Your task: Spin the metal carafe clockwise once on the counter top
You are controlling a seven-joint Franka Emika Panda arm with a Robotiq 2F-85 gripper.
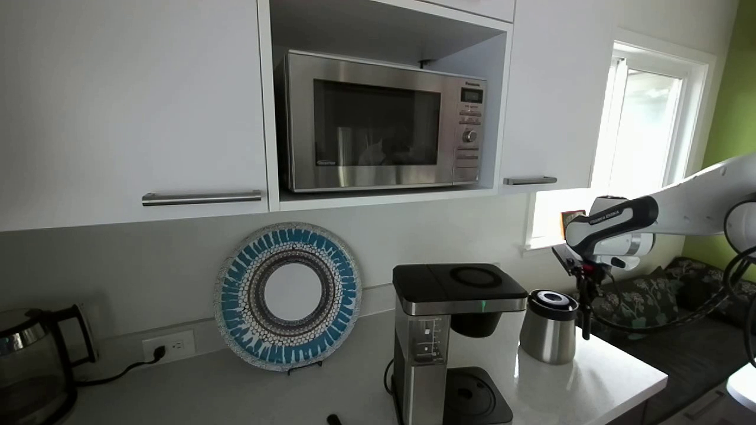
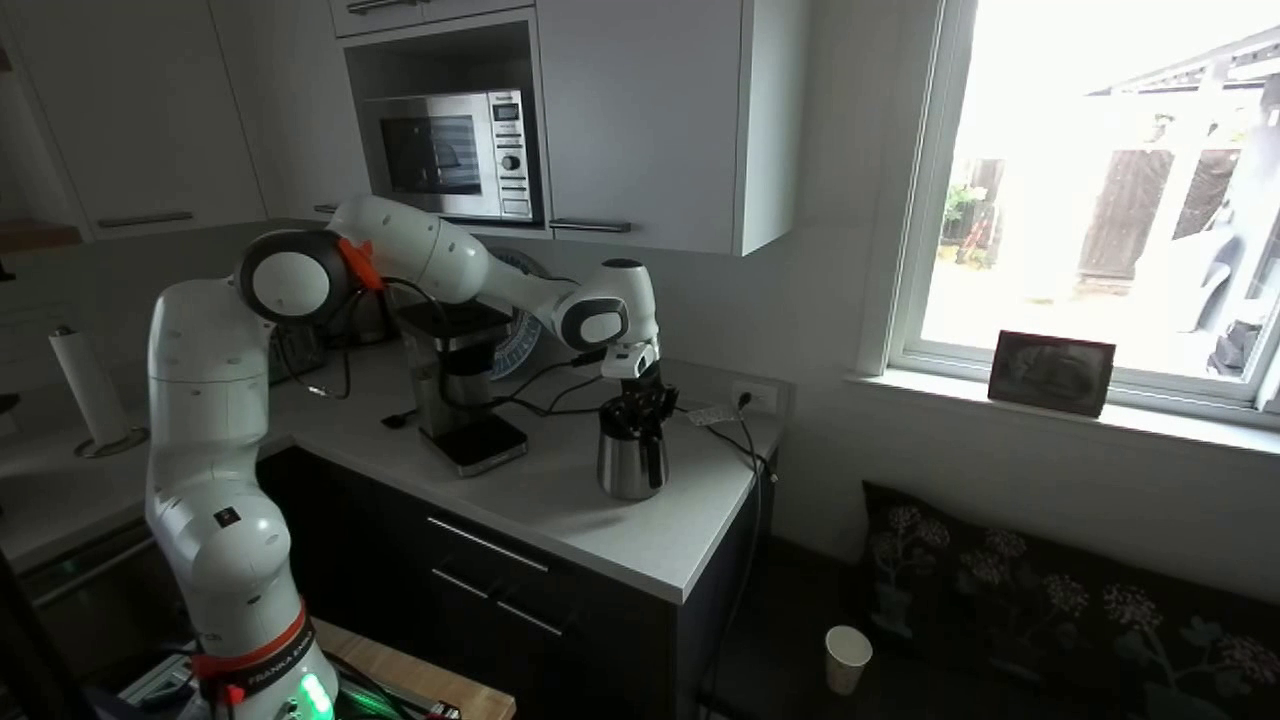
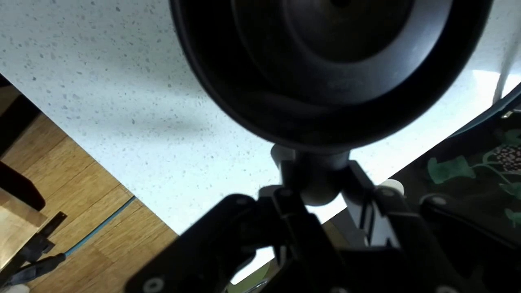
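In an exterior view: Metal carafe [image 1: 548, 339], one, brushed steel, with dark lid [image 1: 555, 299]; stood upright on the counter top [image 1: 596, 386], near its end, apart from the coffee machine [image 1: 422, 378]. Gripper [image 1: 586, 319], one, black; pointed down at the carafe's side away from that machine. How far its jaws stood apart could not be told from this angle. Microwave [image 1: 378, 124], one, steel-fronted; sat in a cabinet recess [image 1: 354, 23]. Patterned plate [image 1: 292, 292], one, round, blue with white and grey; stood on edge. Kettle [image 1: 29, 369], one, glass-bodied; partly out of frame.

In an exterior view: Robot arm [image 2: 210, 370], one, white; arched above the counter top. Gripper: at the carafe's lid, dark on dark, detail unclear. Paper cup [image 2: 848, 658], one, white; stood well apart from the carafe, below counter level. Framed picture [image 2: 1050, 372], one; rested on the window sill [image 2: 925, 388].

In the wrist view: Lid, seen from above, cut off at the top. Handle [image 3: 320, 193], one, dark; projected between two fingers [image 3: 359, 183]. Jaws: part-closed, one finger close against each side of the handle, which appeared held. Wood floor [image 3: 89, 215]: showed past the counter top.
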